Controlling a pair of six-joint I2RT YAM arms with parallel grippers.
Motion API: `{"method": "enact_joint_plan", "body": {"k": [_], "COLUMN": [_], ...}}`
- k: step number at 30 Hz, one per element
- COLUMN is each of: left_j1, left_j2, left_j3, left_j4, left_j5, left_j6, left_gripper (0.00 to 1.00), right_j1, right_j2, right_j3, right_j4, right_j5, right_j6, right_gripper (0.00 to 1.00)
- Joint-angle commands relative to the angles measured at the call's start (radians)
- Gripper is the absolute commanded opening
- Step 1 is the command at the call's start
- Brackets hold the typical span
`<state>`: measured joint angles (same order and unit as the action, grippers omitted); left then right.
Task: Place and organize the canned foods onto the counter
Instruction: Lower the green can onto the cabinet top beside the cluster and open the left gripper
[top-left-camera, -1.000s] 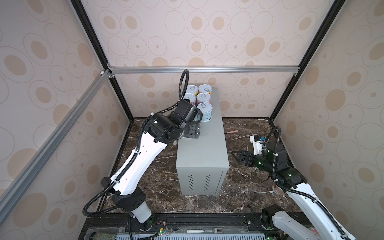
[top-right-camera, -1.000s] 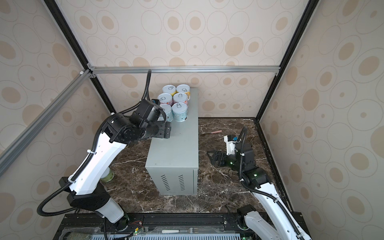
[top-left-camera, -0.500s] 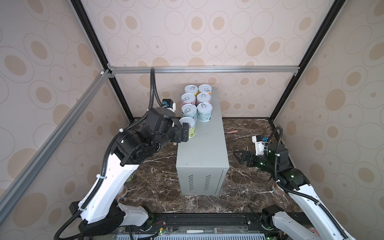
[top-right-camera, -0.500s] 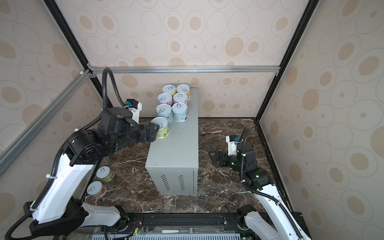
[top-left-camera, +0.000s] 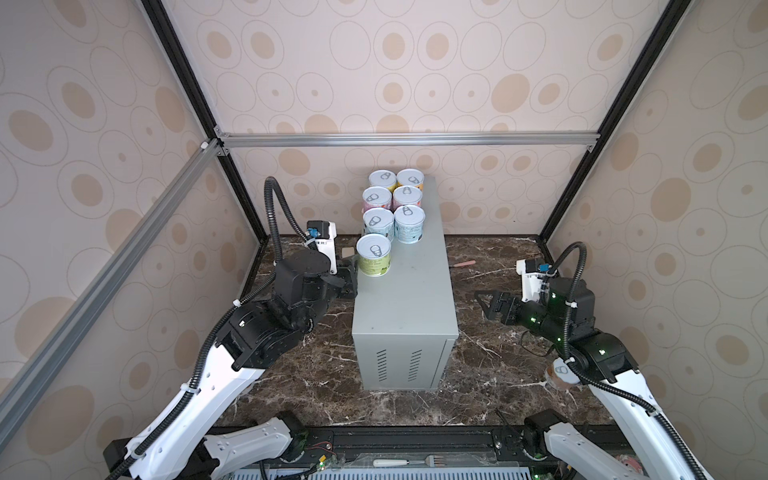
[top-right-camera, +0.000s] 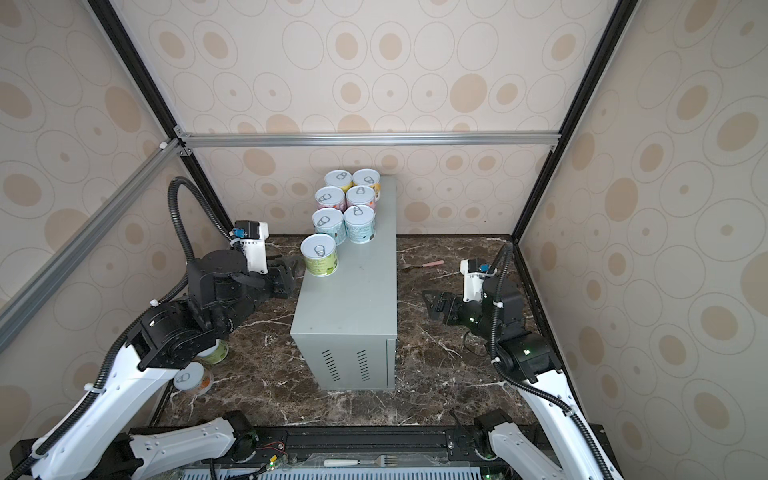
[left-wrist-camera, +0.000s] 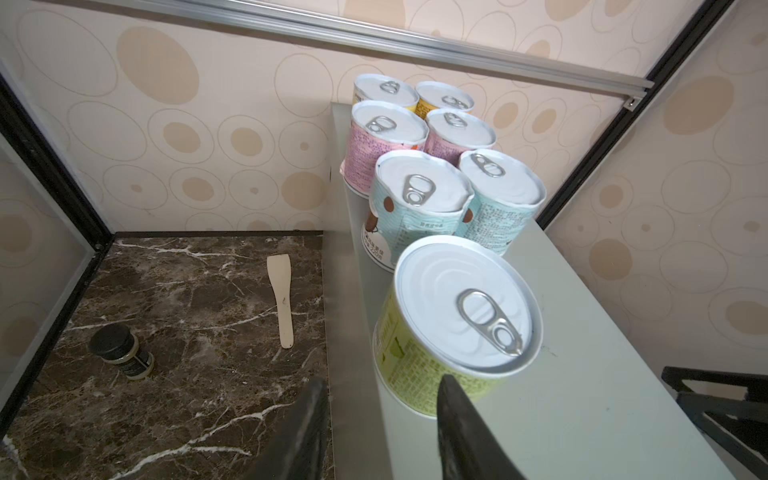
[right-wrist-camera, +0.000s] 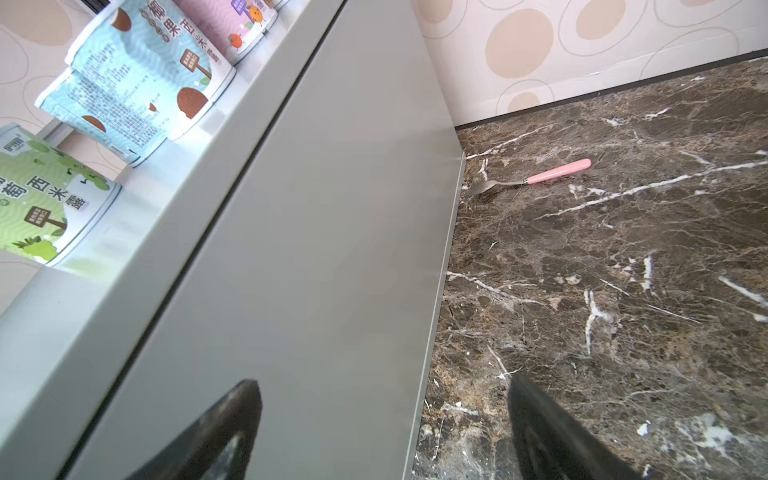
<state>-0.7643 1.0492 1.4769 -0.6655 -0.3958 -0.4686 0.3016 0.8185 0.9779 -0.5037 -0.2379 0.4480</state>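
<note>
The grey counter (top-left-camera: 405, 307) carries six canned foods (top-left-camera: 397, 203) in pairs at its far end. A yellow-green can (top-left-camera: 375, 254) stands alone in front of them by the left edge. My left gripper (top-left-camera: 351, 274) sits just left of that can, off the counter's edge. In the left wrist view its jaws (left-wrist-camera: 382, 380) are apart, narrower than the can (left-wrist-camera: 457, 324), with nothing between them. My right gripper (top-left-camera: 484, 305) hangs open and empty beside the counter's right wall (right-wrist-camera: 311, 249). Two more cans (top-right-camera: 189, 378) lie under the left arm, one (top-left-camera: 561, 372) under the right arm.
On the dark marble floor left of the counter lie a wooden spatula (left-wrist-camera: 280, 299) and a small dark-capped bottle (left-wrist-camera: 120, 351). A pink-handled spoon (right-wrist-camera: 540, 174) lies to the right near the back wall. Black frame posts stand at both back corners.
My left arm has set the yellow-green can on the counter, let it go and drawn back to the left and up. The right arm has barely moved.
</note>
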Motion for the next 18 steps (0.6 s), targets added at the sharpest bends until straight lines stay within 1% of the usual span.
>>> {"method": "enact_joint_plan", "body": {"k": [1, 7, 11, 15, 18], "left_j1": [0.005, 0.078, 0.124, 0.133, 0.133], "left_j2": [-0.011, 0.014, 0.042, 0.071, 0.104], "left_j3": [-0.004, -0.020, -0.039, -0.052, -0.048], "left_j4": [0.071, 0.092, 0.120, 0.158, 0.154], "left_j5": [-0.066, -0.033, 0.021, 0.076, 0.096], "left_j6": [0.003, 0.032, 0.037, 0.054, 0.071], "left_gripper": [0.43, 0.42, 0.42, 0.42, 0.42], "right_j1": [0.003, 0.003, 0.003, 0.003, 0.002], "right_j2": [0.019, 0.043, 0.053, 0.059, 0.063], "right_j3": [0.043, 0.080, 0.092, 0.103, 0.105], "right_j4": [-0.016, -0.019, -0.011, -0.014, -0.014], "right_j5": [0.003, 0.021, 0.021, 0.023, 0.031], "right_j6": [0.005, -0.001, 0.001, -0.003, -0.006], "right_gripper": [0.95, 0.95, 0.95, 0.95, 0.95]}}
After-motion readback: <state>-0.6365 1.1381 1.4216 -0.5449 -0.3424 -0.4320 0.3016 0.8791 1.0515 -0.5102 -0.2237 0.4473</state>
